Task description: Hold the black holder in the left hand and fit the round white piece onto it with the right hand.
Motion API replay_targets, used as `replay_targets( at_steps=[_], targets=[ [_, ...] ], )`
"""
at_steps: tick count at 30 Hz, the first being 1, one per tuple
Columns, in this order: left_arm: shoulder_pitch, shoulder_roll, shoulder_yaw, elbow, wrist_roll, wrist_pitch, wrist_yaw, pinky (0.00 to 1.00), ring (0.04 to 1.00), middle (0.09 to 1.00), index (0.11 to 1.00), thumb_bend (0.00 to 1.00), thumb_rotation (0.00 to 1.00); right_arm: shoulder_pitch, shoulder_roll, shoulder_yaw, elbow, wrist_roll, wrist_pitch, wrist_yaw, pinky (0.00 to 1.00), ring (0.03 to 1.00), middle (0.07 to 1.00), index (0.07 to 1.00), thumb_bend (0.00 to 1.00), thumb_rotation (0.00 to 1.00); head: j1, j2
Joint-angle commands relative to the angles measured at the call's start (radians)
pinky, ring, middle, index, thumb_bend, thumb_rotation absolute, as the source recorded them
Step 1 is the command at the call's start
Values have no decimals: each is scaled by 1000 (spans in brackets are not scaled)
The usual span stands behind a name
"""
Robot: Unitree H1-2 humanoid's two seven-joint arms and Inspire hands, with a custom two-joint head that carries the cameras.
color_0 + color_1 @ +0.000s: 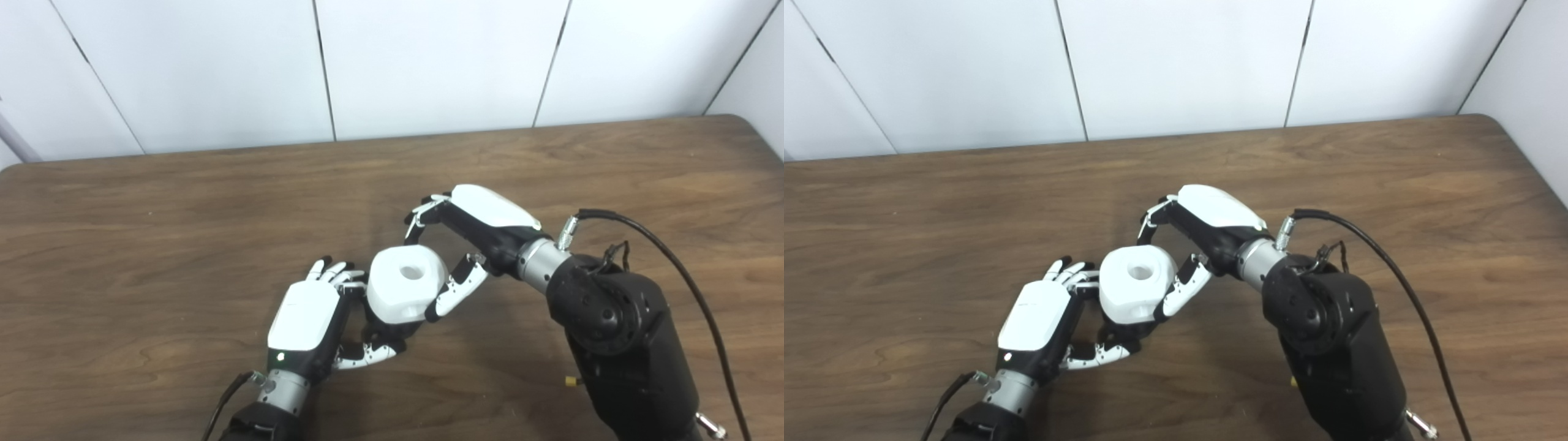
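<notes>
Gripping matte black holder [392, 334], smooth rounded white piece [404, 291] seated on top

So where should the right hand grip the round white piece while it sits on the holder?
Across its side walls, coming from the right and the far side. The round white piece has faceted flanks, and its top hole faces up, so the right hand should leave that clear. The left hand crowds the left side, around the black holder beneath.
</notes>
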Motion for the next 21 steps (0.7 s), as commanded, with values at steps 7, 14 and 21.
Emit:
replay_targets(
  at_steps=[7,14,21],
  targets=[
    [1,-1,-27,15,24,0,-40,976,880,778,487,522,50,-13,-2,14,2,4,-11,-34,1000,940,839,484,524,134,2,-2],
    [0,-4,-29,17,23,3,-42,980,881,779,487,522,49,-15,-4,17,3,3,-12,-38,1000,942,840,484,524,134,4,-3],
    [-2,-5,-30,20,26,-2,-31,971,875,774,487,522,50,-14,-7,22,1,1,-14,-37,1000,942,839,484,524,134,5,1]
  ],
)
